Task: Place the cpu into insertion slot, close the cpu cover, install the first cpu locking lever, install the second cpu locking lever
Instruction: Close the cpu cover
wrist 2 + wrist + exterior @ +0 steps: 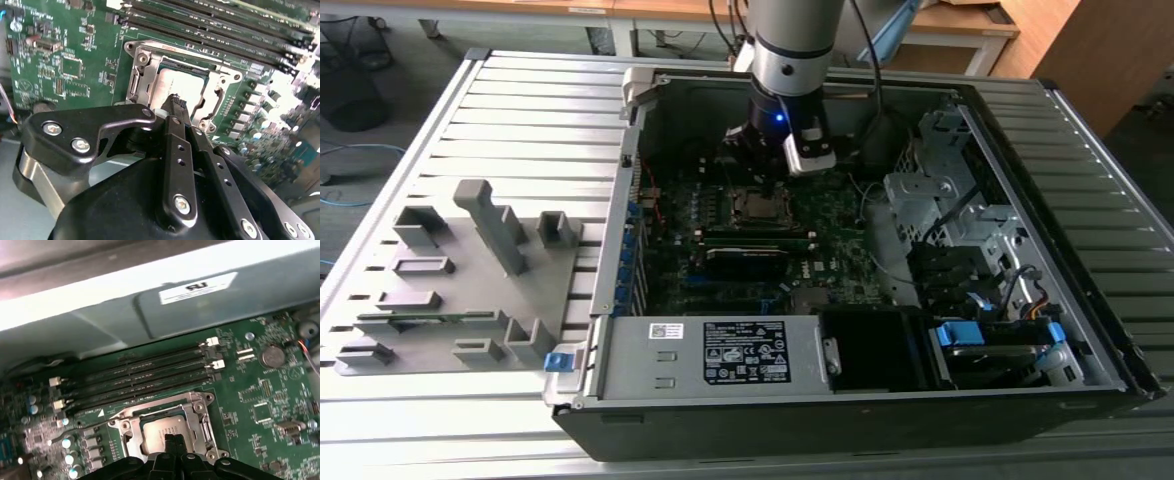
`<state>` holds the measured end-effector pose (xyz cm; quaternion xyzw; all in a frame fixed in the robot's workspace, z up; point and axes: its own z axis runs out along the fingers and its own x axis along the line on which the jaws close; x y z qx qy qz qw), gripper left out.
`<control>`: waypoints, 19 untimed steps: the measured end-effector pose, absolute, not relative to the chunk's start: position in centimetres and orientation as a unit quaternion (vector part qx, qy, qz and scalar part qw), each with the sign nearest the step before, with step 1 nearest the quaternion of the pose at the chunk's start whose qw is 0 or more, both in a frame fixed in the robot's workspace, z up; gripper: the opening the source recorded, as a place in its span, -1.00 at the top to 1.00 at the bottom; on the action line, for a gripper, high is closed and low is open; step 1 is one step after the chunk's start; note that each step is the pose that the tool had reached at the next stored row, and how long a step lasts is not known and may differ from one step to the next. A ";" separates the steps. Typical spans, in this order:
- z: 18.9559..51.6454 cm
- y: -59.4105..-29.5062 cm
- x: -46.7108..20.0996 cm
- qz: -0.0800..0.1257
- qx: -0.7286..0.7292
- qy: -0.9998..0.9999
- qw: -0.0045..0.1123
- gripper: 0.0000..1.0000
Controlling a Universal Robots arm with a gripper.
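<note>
Black metal fingers of the claw are seen pressed together in both wrist views, with nothing clamped between them. Their shared tip is poised just over the cpu, close to one edge of its dull silver top; whether the chip is touched cannot be told. The cpu is seated in the insertion slot, of which a thin dark edge is shown beside the chip. The cpu cover is laid flat over the slot, and the chip is framed by its square window. Whether the locking levers are latched cannot be told. Just beyond the cover from the claw, long black memory slots are lined up side by side on the green motherboard. Farther off on the board, a round coin battery is mounted. Farther still, in the exterior view, the open computer case is laid on a slatted grey worktop. A silver power supply is fitted at the end of the case away from the claw. A grey fixture of blocks is placed well apart from the claw, outside the case on the exterior view's left.
</note>
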<state>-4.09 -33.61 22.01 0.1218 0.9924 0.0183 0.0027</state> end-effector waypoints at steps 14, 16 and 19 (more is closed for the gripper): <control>21.9 -33.6 -4.1 0.019 0.014 1.000 0.003 0.79; 21.9 -33.6 -4.1 0.019 0.013 1.000 0.003 0.79; 21.8 -33.6 -4.1 0.019 0.013 1.000 0.003 0.79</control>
